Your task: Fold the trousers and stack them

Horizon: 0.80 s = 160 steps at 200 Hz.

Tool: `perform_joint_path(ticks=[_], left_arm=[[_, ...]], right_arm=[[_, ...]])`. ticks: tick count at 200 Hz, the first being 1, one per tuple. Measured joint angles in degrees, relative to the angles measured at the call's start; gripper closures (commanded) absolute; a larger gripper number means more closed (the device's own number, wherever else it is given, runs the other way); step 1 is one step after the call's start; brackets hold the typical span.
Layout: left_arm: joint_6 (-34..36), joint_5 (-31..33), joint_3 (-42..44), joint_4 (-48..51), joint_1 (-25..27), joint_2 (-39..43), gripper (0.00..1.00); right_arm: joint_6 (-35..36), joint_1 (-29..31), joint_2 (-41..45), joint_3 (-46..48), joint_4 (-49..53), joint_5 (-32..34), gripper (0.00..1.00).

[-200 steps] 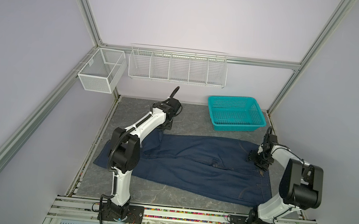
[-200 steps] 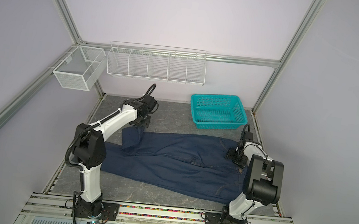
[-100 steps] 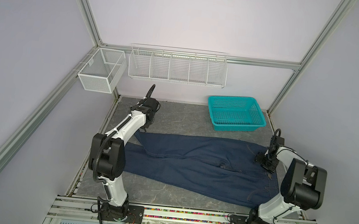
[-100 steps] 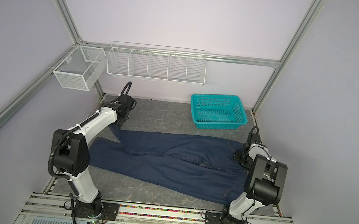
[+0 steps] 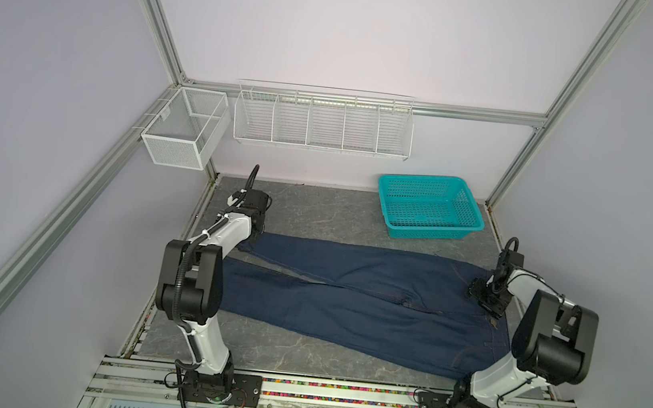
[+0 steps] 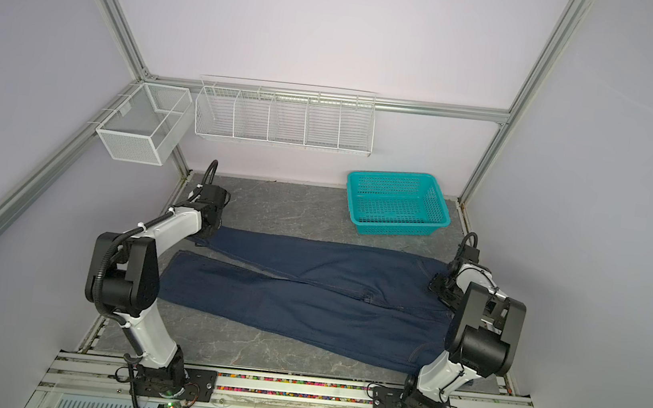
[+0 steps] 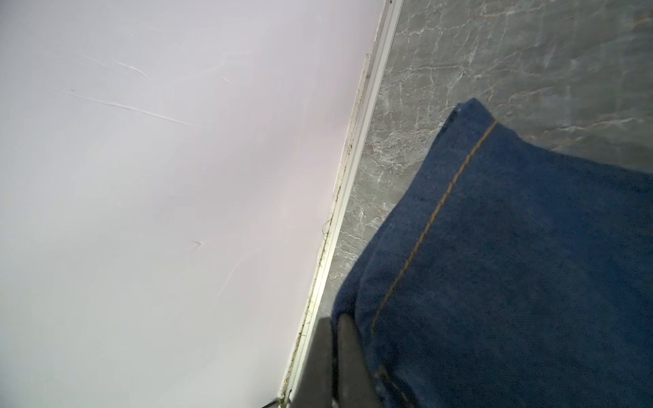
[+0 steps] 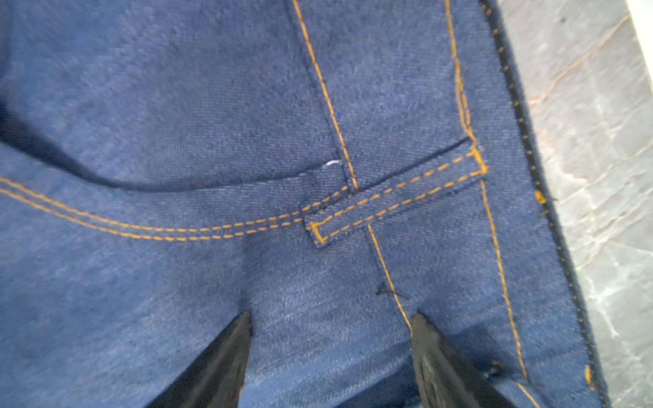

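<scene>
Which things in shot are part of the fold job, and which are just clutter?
Job: trousers; left claw, shut on a leg hem; right claw, open over the waistband.
Lying about: teal basket; wire rack; mesh bin.

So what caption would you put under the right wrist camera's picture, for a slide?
Open right claw at the waistband of the trousers, beside a belt loop with orange stitching.
</scene>
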State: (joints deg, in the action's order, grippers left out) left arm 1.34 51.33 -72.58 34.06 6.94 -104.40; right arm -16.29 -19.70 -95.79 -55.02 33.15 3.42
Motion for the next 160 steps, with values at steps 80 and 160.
perform_joint_path(ticks=[80, 160], left_arm=[[-2.3, -5.5, -4.9, -1.3, -1.9, -14.1, 1.00], [-3.8, -9.2, -16.7, 1.8, -5.5, -17.2, 0.98]], right_arm=[[0.0, -0.4, 0.6, 0.3, 0.3, -0.5, 0.26], [0.0, -0.5, 0.6, 0.3, 0.9, -0.9, 0.26]])
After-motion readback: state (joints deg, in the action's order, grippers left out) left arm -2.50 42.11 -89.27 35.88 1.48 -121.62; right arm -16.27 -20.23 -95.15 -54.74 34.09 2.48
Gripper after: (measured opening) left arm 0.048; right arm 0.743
